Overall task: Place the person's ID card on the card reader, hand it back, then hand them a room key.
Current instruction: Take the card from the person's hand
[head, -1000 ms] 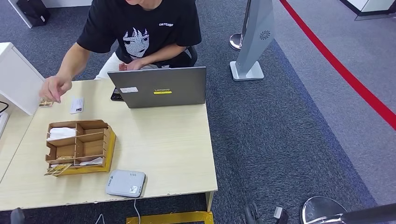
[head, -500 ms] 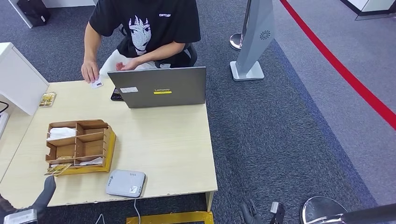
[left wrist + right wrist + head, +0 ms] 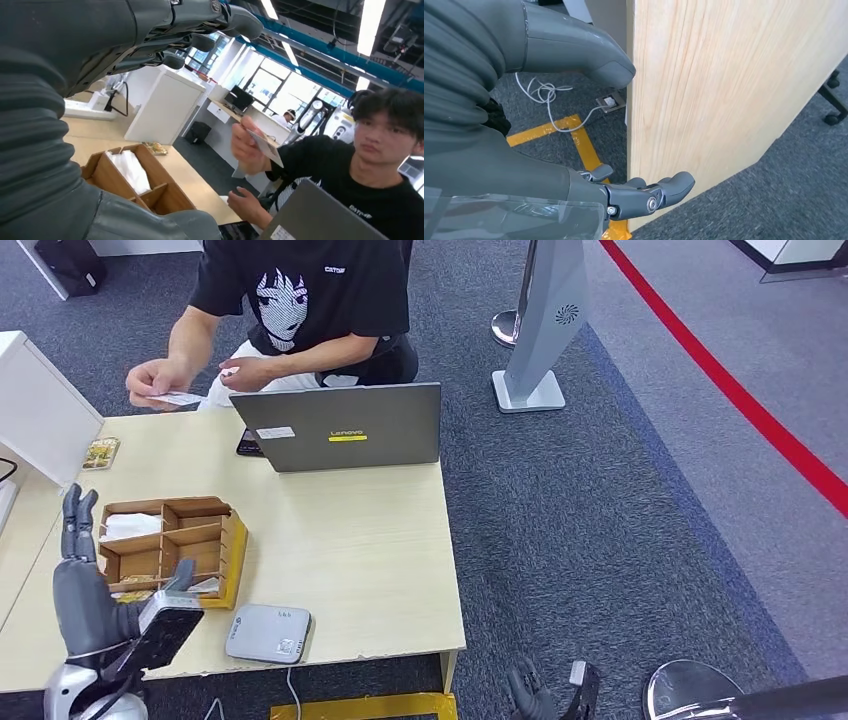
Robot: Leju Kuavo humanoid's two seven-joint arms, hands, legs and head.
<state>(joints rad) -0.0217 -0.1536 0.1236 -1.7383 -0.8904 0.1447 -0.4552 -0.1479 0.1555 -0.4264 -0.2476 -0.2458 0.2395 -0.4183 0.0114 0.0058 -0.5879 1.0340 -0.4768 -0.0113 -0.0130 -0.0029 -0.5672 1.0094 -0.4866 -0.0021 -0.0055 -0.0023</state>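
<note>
Left hand [image 3: 85, 585], dark grey and ribbed at the wrist, is raised over the table's near left corner, fingers apart, holding nothing. Right hand [image 3: 545, 695] hangs low beside the table's edge, fingers loosely spread, empty.

Thin white ID card [image 3: 178, 398], flat and rigid, is pinched by the person's hand [image 3: 150, 380] beyond the far table edge, ahead of the left hand and well apart from it; long axis roughly crosswise. Left arm is nearer.

Rounded grey plastic card reader [image 3: 268, 632] lies just beside the left hand. Compartmented wooden organiser box [image 3: 170, 552] sits between hand and card.

Pale wood-grain table [image 3: 350, 550], brown wooden organizer [image 3: 190, 540], matt grey plastic card reader [image 3: 268, 633].
</note>
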